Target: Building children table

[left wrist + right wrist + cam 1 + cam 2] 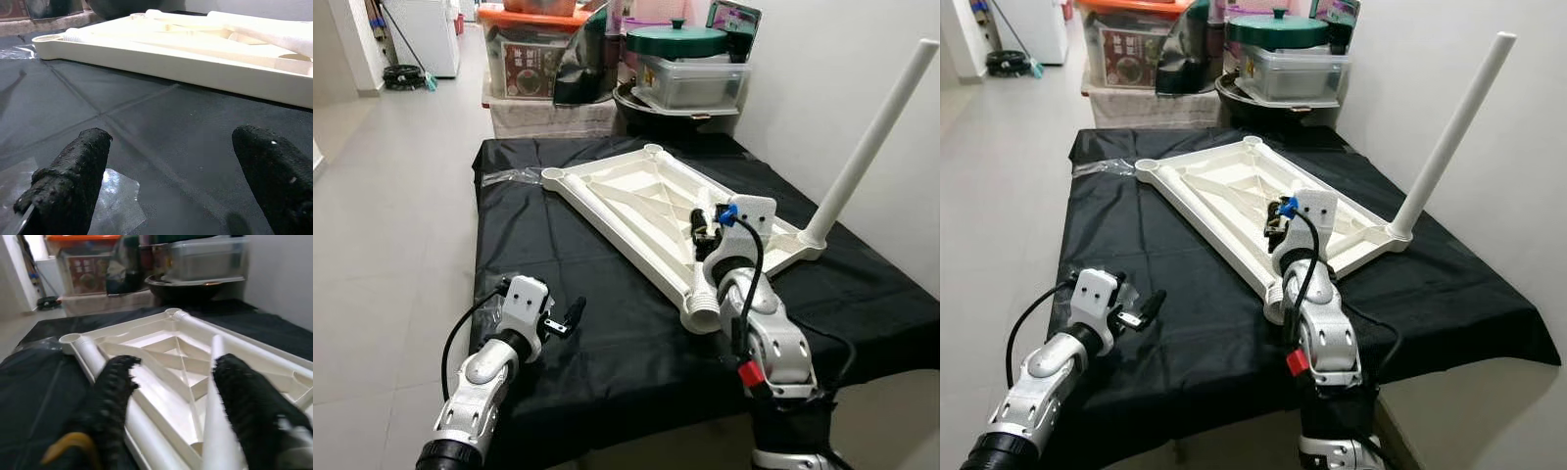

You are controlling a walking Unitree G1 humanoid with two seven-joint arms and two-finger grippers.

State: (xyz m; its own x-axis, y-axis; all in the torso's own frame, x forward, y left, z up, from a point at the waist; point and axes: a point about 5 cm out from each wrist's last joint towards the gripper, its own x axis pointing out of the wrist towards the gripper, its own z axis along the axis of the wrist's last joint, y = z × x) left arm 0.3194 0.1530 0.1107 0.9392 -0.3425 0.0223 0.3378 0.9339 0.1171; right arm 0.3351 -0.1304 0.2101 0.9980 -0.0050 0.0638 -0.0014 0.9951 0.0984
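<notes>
A white table top (641, 201) lies upside down on a black cloth (607, 333), running from the upper centre of the frame down toward the lower right. One leg (871, 147) already stands screwed into its far right corner, tilting up toward the upper right. An open socket (703, 315) sits at the near corner, just left of the right arm.

The right gripper (171, 382) hovers over the underside of the table top, fingers spread wide with nothing clamped between them. In the right wrist view a loose white leg (215, 421) lies in the tray beside one finger, its long axis pointing away along the fingers toward the far corner; I cannot tell whether the finger touches it. This leg is nearest the right arm, so I judge that arm best placed to grasp it.

The left gripper (570, 318) hangs low at the lower left, above the cloth and a scrap of clear plastic (117, 196), fingers open and empty, well apart from the table top
</notes>
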